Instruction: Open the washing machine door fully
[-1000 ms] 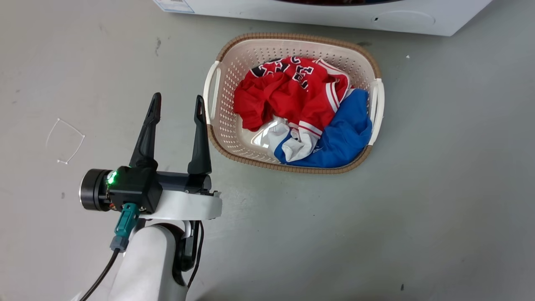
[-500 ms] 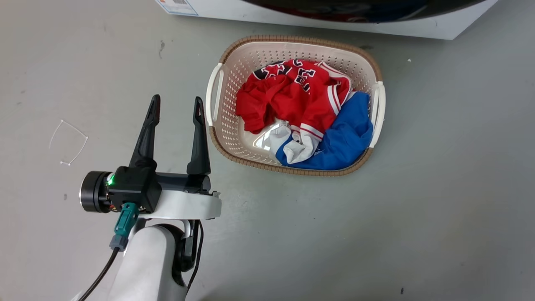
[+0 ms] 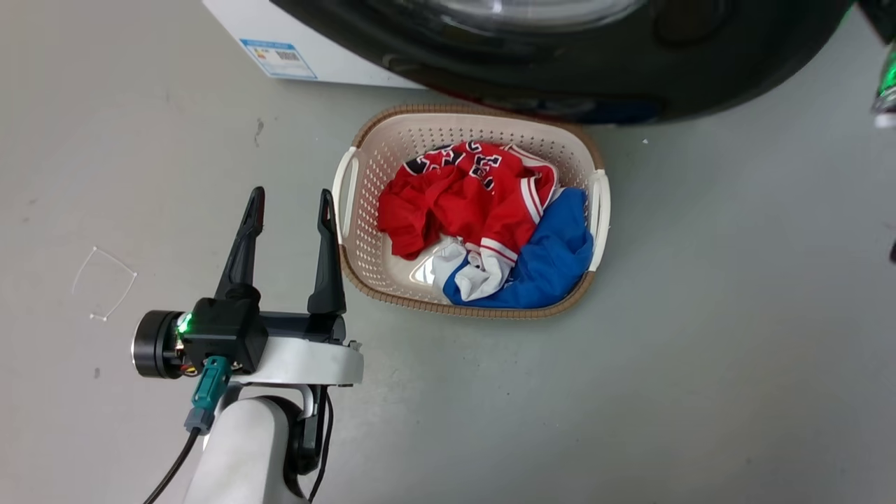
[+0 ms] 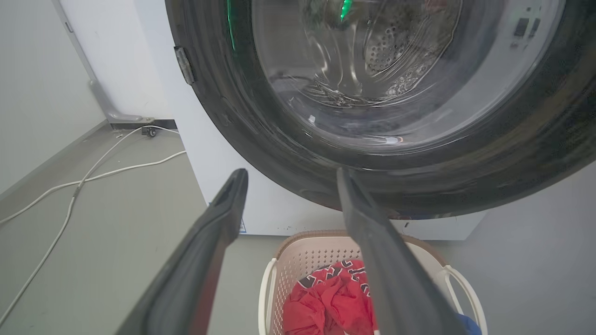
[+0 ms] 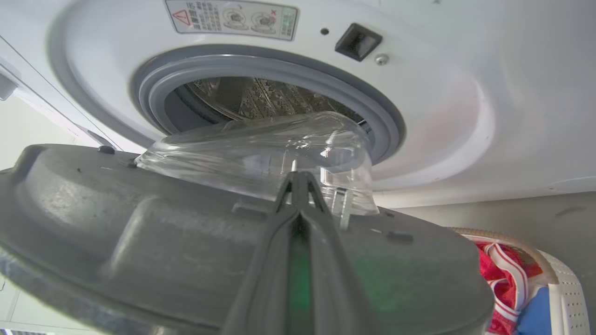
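The washing machine door (image 3: 560, 77) stands partly swung out from the white washing machine (image 3: 315, 49), its glossy black rim hanging over the far end of the basket. In the right wrist view I see the door's grey inner face (image 5: 116, 223) and clear glass bowl (image 5: 260, 149), with the grey gasket and steel drum (image 5: 242, 97) open behind. My right gripper (image 5: 301, 179) is shut, its fingers lying against that inner face. My left gripper (image 3: 291, 196) is open and empty, low beside the basket, pointing at the door's outer rim (image 4: 288, 139).
A beige laundry basket (image 3: 339, 192) with red clothes (image 3: 462, 203) and blue clothes (image 3: 553, 259) sits on the grey floor right below the door. A white cable (image 4: 93, 177) runs along the floor left of the machine. A thin white tie (image 3: 105, 280) lies at far left.
The door has swung outward and now looms over the basket's far end. The head camera has shifted, sliding the whole picture down and left. My left gripper stays open in place.
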### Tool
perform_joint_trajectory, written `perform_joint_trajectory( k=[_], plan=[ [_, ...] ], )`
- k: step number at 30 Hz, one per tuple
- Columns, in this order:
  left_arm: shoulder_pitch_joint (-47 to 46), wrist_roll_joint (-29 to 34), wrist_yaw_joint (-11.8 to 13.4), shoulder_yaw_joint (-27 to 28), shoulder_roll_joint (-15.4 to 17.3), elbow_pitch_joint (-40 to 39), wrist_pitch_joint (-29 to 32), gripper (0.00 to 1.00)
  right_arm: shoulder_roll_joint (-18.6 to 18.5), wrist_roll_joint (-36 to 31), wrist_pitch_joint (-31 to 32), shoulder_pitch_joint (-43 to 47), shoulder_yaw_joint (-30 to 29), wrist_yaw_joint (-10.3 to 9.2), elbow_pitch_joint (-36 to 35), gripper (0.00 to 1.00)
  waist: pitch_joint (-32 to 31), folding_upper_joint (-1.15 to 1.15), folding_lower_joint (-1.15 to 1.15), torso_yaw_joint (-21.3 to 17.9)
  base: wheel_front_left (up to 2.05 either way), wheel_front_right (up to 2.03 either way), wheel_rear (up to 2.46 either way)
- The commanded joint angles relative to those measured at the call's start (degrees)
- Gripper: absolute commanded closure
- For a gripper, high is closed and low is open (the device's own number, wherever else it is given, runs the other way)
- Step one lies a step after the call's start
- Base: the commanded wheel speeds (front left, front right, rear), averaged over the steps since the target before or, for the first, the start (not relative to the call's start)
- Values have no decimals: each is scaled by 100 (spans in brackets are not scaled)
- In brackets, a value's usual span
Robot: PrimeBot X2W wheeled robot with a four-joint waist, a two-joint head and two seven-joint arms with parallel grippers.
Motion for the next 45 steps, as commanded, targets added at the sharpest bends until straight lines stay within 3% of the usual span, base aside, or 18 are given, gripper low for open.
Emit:
perform_joint_trajectory(
  k=[1,7,24,45],
  plan=[
    [56,47,-11,32,-7,5,-14,0,379,59,177,116,261,64,-172,100,-107,0,0,-49,0,0,0],
    [215,81,-28,89,-9,41,-14,0,309,133,260,616,297,42,-361,100,-351,0,0,-133,0,0,0],
    [571,130,-21,175,-7,73,-14,0,626,413,610,2066,712,43,-1293,100,-920,0,0,-300,0,0,0],
    [907,194,-55,100,-7,154,-14,0,1300,525,698,3349,1258,43,-2162,100,-1507,0,0,-256,0,0,0]
  ],
)
